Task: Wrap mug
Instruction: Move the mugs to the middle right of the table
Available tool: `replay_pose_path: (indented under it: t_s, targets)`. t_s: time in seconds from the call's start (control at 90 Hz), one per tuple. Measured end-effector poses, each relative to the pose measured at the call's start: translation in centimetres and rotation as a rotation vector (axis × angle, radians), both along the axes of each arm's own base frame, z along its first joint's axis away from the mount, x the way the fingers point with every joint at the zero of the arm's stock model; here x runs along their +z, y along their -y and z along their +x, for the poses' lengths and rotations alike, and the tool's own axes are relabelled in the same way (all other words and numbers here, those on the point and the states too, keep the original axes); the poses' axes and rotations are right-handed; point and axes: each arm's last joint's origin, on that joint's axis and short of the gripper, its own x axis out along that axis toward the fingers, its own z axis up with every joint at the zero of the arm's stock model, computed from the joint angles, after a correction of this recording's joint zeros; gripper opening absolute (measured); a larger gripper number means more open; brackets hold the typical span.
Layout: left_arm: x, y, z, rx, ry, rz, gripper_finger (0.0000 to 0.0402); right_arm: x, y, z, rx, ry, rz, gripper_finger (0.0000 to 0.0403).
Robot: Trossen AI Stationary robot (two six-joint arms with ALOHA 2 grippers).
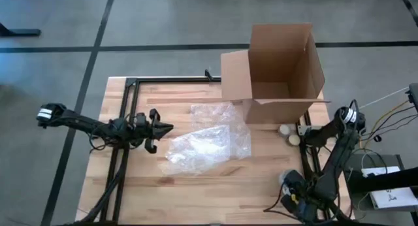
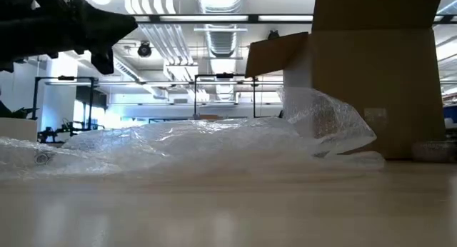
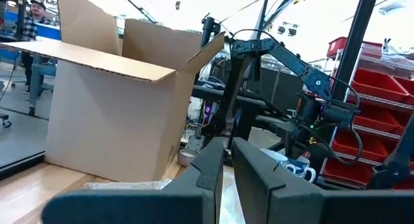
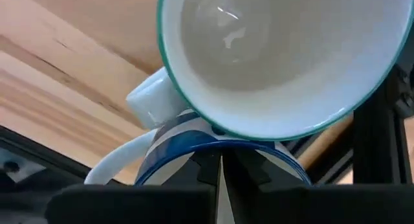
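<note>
A sheet of clear bubble wrap (image 1: 209, 144) (image 2: 214, 143) lies crumpled on the middle of the wooden table. One mug (image 4: 278, 62) is white inside with a teal rim, the other has a blue rim and is blue-and-white outside. They sit at the table's near right corner (image 1: 288, 179), their mouths turned toward the right wrist camera. My right gripper (image 1: 292, 189) (image 4: 220, 169) is shut, its fingertips right at the blue-rimmed mug's mouth. My left gripper (image 1: 167, 129) (image 3: 228, 166) hovers shut above the table, just left of the wrap and pointing at it. My right gripper has its shut fingertips at the blue-striped mug's mouth, just inside the rim. Whether the tips touch the wall, I cannot tell.
An open cardboard box (image 1: 281, 63) (image 2: 371, 76) stands at the far right, one flap down toward the wrap. Two small pale round objects (image 1: 290, 134) lie beside it. Black frame rails (image 1: 124, 121) run along the table's left and right sides. Bare wood lies near the front edge.
</note>
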Motion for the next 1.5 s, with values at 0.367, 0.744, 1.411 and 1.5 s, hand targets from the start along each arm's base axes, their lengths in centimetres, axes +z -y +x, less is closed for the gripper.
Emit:
replay_pose_path:
  t_s: [0.367,0.744,1.411,1.5]
  targets:
    - [0.0,0.0,0.0,-0.001,0.0,-0.003,0.002,0.0,0.7,0.5,-0.014,0.059,-0.082,0.0]
    - [0.0,0.0,0.0,-0.001,0.0,-0.003,0.002,0.1,2.6,3.0,0.034,0.07,-0.125,0.0]
    - [-0.1,0.0,0.0,-0.001,-0.004,-0.002,0.002,0.3,7.5,6.9,0.116,-0.045,-0.193,0.0]
    - [-0.1,0.0,0.0,-0.001,-0.004,-0.002,0.002,0.3,8.2,7.4,0.133,-0.05,-0.202,0.0]
